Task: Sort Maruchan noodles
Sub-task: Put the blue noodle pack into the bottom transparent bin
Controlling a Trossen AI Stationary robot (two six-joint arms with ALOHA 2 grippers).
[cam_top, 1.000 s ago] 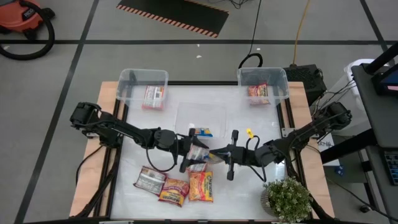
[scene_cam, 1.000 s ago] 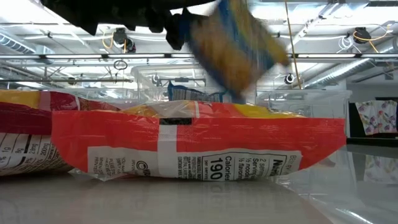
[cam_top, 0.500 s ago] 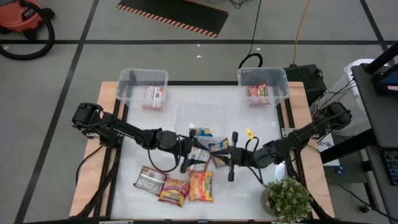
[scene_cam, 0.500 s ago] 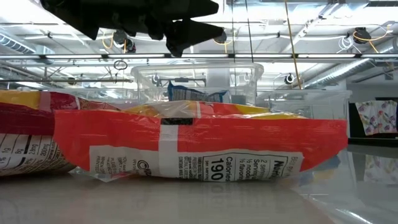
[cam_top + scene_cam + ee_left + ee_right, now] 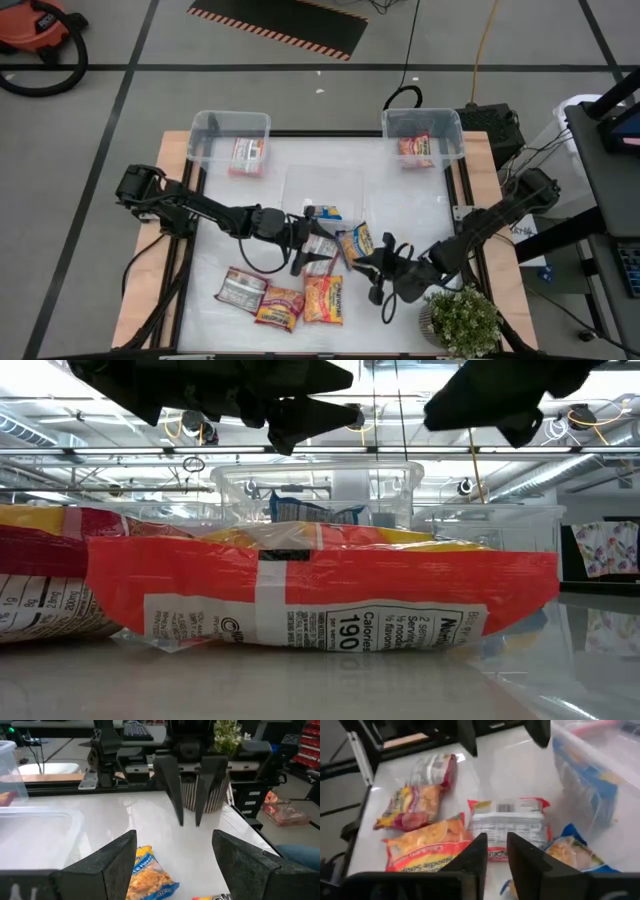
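Maruchan noodles (image 5: 323,298) are spread over the white table (image 5: 420,210), and we place everything against the clear rectangular plastic middle bin (image 5: 300,185). That bin already holds one blue packet (image 5: 325,212).

The left gripper (image 5: 174,837) hangs just in front of the bin with its fingers spread wide and nothing between them. The right gripper (image 5: 496,840) sits farther in front of the bin and off to its right. Its fingers are only narrowly parted and grip nothing.

The glossy blue-and-yellow flat packet (image 5: 356,242) lies on the table just in front of the bin's right corner. Beside it is the red-and-white flat packet (image 5: 510,820), under the left gripper; whether the two overlap we cannot tell. Three more packets lie in a row well in front of the bin.

We judge the step in hand to be a fresh pick from this near pair. The blue-and-yellow one looks the better choice, since it matches what the bin holds. To do it well we would:
- centre the spread fingers across the packet's short width
- come down flat and close firmly, because glossy film slips
- lift straight up so the neighbour is not dragged along
- carry it high enough to clear the bin's rim
- keep the right arm standing off, as the two grippers are near each other
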